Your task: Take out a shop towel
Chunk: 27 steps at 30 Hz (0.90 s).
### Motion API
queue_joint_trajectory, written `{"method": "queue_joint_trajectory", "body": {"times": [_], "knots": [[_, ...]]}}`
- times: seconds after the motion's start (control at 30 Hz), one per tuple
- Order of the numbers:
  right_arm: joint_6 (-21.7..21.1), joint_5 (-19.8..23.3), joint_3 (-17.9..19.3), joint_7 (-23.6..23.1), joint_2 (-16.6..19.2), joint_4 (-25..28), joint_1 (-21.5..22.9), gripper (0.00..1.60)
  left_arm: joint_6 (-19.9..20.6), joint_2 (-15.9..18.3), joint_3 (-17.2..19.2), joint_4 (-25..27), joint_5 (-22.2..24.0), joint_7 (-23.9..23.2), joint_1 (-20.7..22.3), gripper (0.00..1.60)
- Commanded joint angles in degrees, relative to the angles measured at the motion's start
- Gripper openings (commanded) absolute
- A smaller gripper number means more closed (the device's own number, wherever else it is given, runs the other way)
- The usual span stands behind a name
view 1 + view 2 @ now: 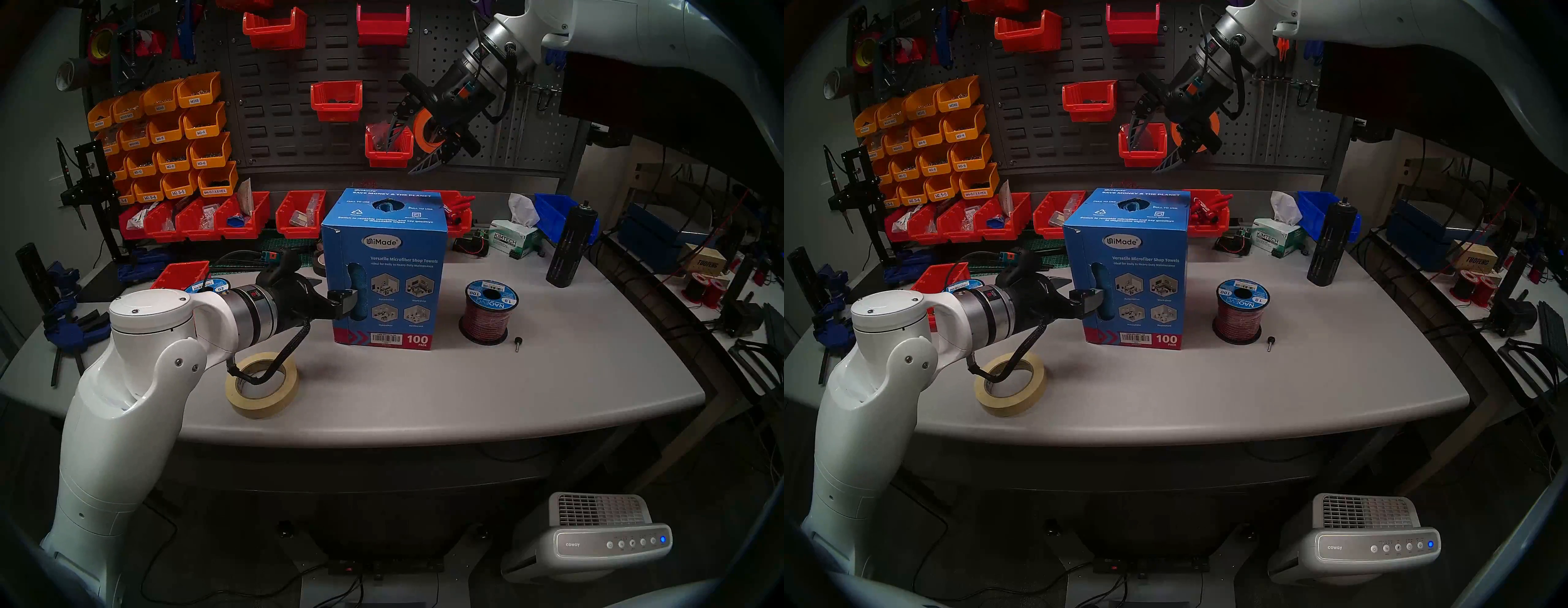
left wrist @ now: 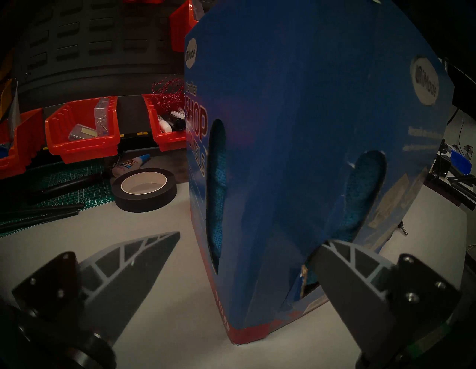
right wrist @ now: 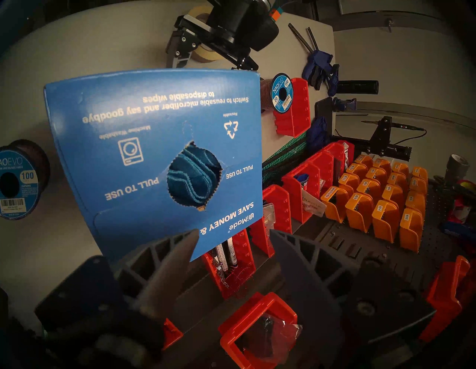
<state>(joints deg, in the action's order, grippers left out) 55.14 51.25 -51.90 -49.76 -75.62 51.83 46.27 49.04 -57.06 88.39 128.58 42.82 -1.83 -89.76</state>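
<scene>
The blue box (image 1: 384, 271) stands upright near the middle of the grey table (image 1: 424, 395), and everything else is placed from it. The shop towel (image 3: 194, 175) is still inside the box: folded blue cloth shows through the round hole in the top, and more of it shows through the tall oval slots in the side walls (image 2: 217, 190).

The left gripper (image 1: 345, 302) reaches in level from the box's left side, at its lower half. Its fingers are spread wide and grasp nothing; in the left wrist view 1 finger (image 2: 134, 268) lies over bare table left of the box's corner, and the other (image 2: 360, 273) sits just at the lower end of a side slot, close against the cardboard. Whether it touches the cloth cannot be told.

The right gripper (image 1: 409, 146) hangs well above the box and behind it, pointing down and toward it, with its fingers parted and empty.

A roll of beige tape (image 1: 261, 384) lies on the table in front of the box to its left, under the left arm. A spool of red wire (image 1: 488, 312) stands right of the box, with a small black screw (image 1: 518, 343) just to the right of the spool. A green and white tissue box (image 1: 511, 242) sits behind and right of the box, and a black roll of tape (image 2: 144, 189) lies behind it on the left
</scene>
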Motion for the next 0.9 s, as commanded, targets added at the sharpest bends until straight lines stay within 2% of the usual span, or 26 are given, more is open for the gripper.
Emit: {"method": "queue_joint_trajectory", "body": {"times": [0.0, 0.07, 0.3, 0.57, 0.87], "knots": [[-0.1, 0.7, 0.6, -2.6, -0.2, -1.0, 2.7, 1.24, -1.5, -0.4, -0.5, 0.8, -0.9, 0.3, 3.7, 1.60], [-0.1, 0.8, 0.5, -2.5, -0.3, -0.9, 2.7, 1.19, -1.6, -0.6, -1.0, 0.7, -1.2, 0.5, 4.1, 1.60], [-0.1, 1.2, 0.4, -2.5, -0.4, -0.8, 2.7, 1.21, -1.8, -1.3, -3.1, 0.2, -2.4, 1.4, 5.7, 1.60], [-0.1, 1.6, 0.3, -2.7, -0.6, -0.7, 2.6, 1.29, -2.1, -1.7, -5.1, -0.1, -4.0, 2.6, 7.4, 1.60], [-0.1, 2.2, 0.5, -2.9, -1.3, -0.5, 2.9, 1.32, -1.9, -0.9, -4.3, -0.4, -5.9, 4.4, 7.9, 1.60]]}}
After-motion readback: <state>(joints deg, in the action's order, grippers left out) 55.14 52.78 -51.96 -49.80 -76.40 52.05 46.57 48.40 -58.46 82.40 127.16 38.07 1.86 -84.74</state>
